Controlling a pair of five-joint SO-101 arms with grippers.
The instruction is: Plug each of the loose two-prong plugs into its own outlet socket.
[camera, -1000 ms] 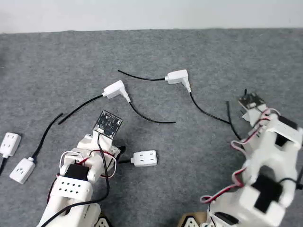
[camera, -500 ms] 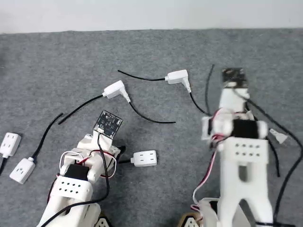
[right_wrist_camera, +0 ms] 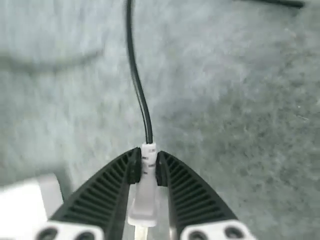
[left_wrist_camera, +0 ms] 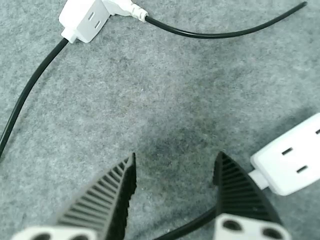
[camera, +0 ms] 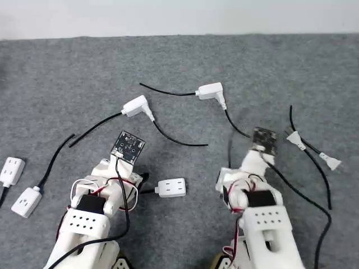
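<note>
My right gripper [right_wrist_camera: 146, 167] is shut on a small white two-prong plug [right_wrist_camera: 145, 200] whose black cable [right_wrist_camera: 137, 85] runs away over the carpet. In the high view the right arm [camera: 251, 193] sits low at centre right, just right of a white outlet socket [camera: 171, 188]. That socket [left_wrist_camera: 295, 160] lies beside my left gripper [left_wrist_camera: 175, 162], which is open over bare carpet. Two loose white plugs [camera: 297, 140] [camera: 334, 163] on black cables lie at the right.
Two white socket pieces with cables lie farther back [camera: 137, 105] [camera: 210, 91]; one shows in the left wrist view [left_wrist_camera: 87, 17]. Two more white outlets [camera: 11, 171] [camera: 27, 202] sit at the left edge. Grey carpet [camera: 67, 73] covers the table.
The right arm swung from the right edge up through the centre, then drew back down to beside the middle socket. The two plugs at the right came into sight. The left arm stayed still.
</note>
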